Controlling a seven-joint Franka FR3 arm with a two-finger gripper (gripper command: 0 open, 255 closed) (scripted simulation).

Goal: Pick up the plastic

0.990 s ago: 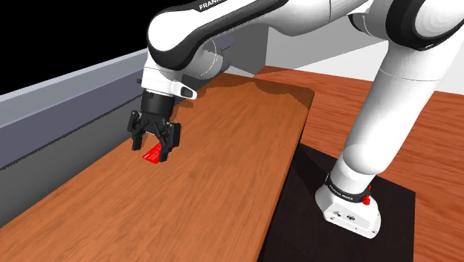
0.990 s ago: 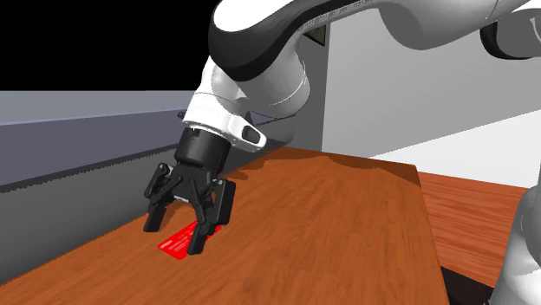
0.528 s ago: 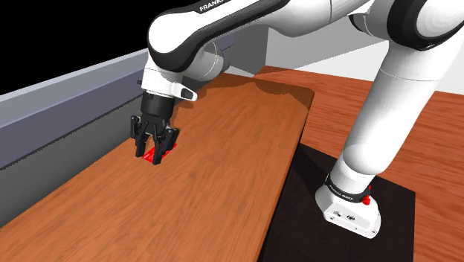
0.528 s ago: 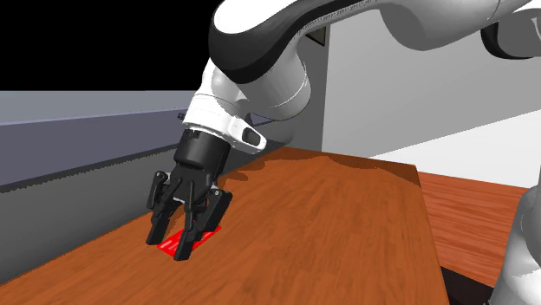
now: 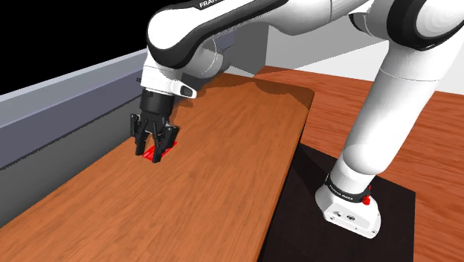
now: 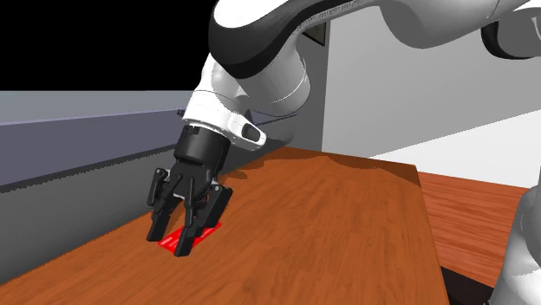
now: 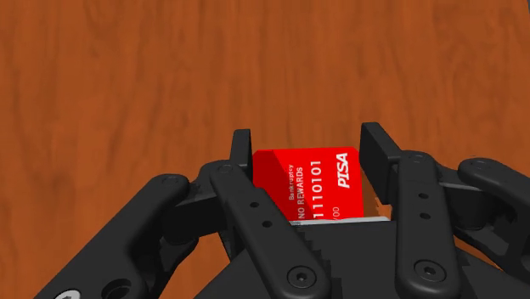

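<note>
A red plastic card point(image 7: 310, 183) with white lettering sits between my two black fingers, which press on its two opposite edges. In the shoulder view my gripper point(image 5: 147, 155) points down at the wooden table point(image 5: 223, 149) near its far left edge, shut on the card point(image 5: 157, 153). In the second exterior view the fingertips of the gripper point(image 6: 170, 247) reach the tabletop point(image 6: 329, 225), and the card point(image 6: 205, 234) shows as a red strip lying low against the wood behind them. I cannot tell whether the card is clear of the surface.
A grey low wall point(image 5: 67, 97) runs just beyond the table's far edge, with a black area above it. The arm's stand point(image 5: 349, 212) sits on a dark box at the shoulder view's lower right. A white wall point(image 6: 416, 87) rises behind the table.
The fingers went from wide apart around the card to closed against its edges. The hand has stayed at about the same place over the table.
</note>
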